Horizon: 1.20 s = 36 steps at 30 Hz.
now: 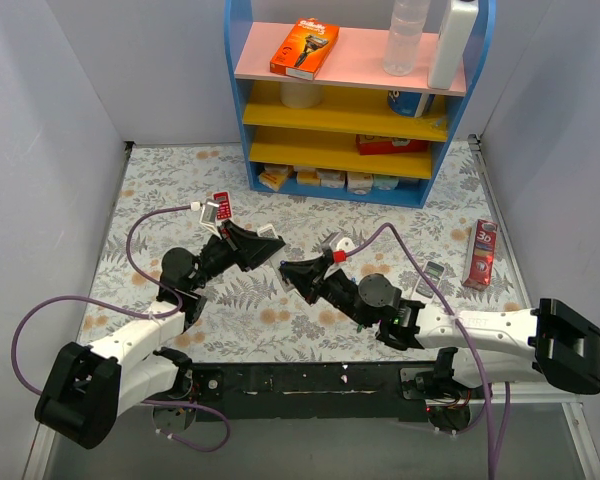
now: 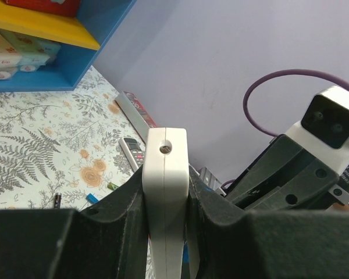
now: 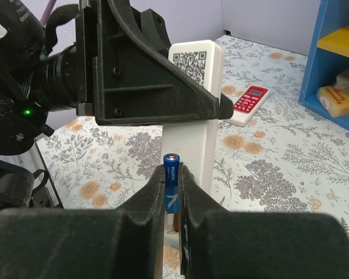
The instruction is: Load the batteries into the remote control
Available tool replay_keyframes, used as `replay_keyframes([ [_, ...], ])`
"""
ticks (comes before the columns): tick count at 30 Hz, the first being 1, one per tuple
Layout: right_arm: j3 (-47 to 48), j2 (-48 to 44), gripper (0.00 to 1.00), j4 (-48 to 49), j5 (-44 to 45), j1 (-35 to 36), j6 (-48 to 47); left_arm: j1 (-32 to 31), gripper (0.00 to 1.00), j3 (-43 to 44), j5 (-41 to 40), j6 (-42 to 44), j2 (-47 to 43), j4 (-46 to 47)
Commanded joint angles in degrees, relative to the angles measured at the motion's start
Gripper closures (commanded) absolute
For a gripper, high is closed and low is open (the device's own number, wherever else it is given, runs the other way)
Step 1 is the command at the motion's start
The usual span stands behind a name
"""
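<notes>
My left gripper (image 2: 166, 195) is shut on the long white remote control (image 2: 166, 168) and holds it on edge above the table. In the right wrist view the remote control (image 3: 193, 87) shows a QR label near its top, with the left gripper's black fingers (image 3: 145, 93) across it. My right gripper (image 3: 173, 177) is shut on a blue battery (image 3: 172, 167), held upright just in front of the remote's lower part; whether they touch I cannot tell. Three loose batteries lie on the table: green (image 2: 112, 186), blue (image 2: 92, 198) and dark (image 2: 57, 200). Both grippers meet mid-table (image 1: 280, 262).
A blue shelf unit with yellow boards (image 1: 350, 110) stands at the back. The short red-and-white remote (image 1: 218, 208) lies left of centre. A red box (image 1: 480, 255) and a small dark-buttoned remote (image 2: 131, 151) lie at the right. Grey walls close both sides.
</notes>
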Motion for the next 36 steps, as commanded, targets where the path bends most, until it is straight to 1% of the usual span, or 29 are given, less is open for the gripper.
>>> replay_keyframes([
  [1, -0.32, 0.86, 0.99, 4.81, 1.75, 0.55, 1.03, 0.21, 1.0, 0.29, -0.05, -0.9, -1.85, 1.79],
  [12, -1.29, 2.45, 0.99, 4.72, 2.28, 0.99, 2.26, 0.74, 1.0, -1.2, -0.23, -3.62, -2.64, 4.43],
  [18, -0.85, 2.54, 0.99, 1.91, 1.84, 1.16, 2.97, 1.18, 1.0, -1.82, -0.75, -5.21, -3.34, 6.36],
  [22, 0.55, 2.97, 0.99, -1.95, 0.87, 1.16, 2.71, 1.18, 1.0, -3.13, -2.68, -5.47, -4.75, 5.22],
  [23, 1.77, 3.06, 0.99, -4.22, 0.26, 1.16, 2.62, 1.18, 1.0, -4.53, -3.21, -5.56, -5.45, 6.0],
  [27, 3.71, 4.03, 0.99, -8.28, -1.06, 1.16, 1.56, 1.18, 1.0, -6.3, -4.01, -6.09, -6.77, 6.98],
  [32, 5.3, 5.7, 0.99, -10.48, -2.9, 1.16, 0.42, 1.18, 1.0, -4.9, -3.31, -5.12, -6.78, 4.44],
  [36, 7.06, 7.1, 0.99, -13.03, -4.93, 1.16, -0.37, 1.18, 1.0, -2.7, -0.32, -4.07, -5.11, 1.7],
])
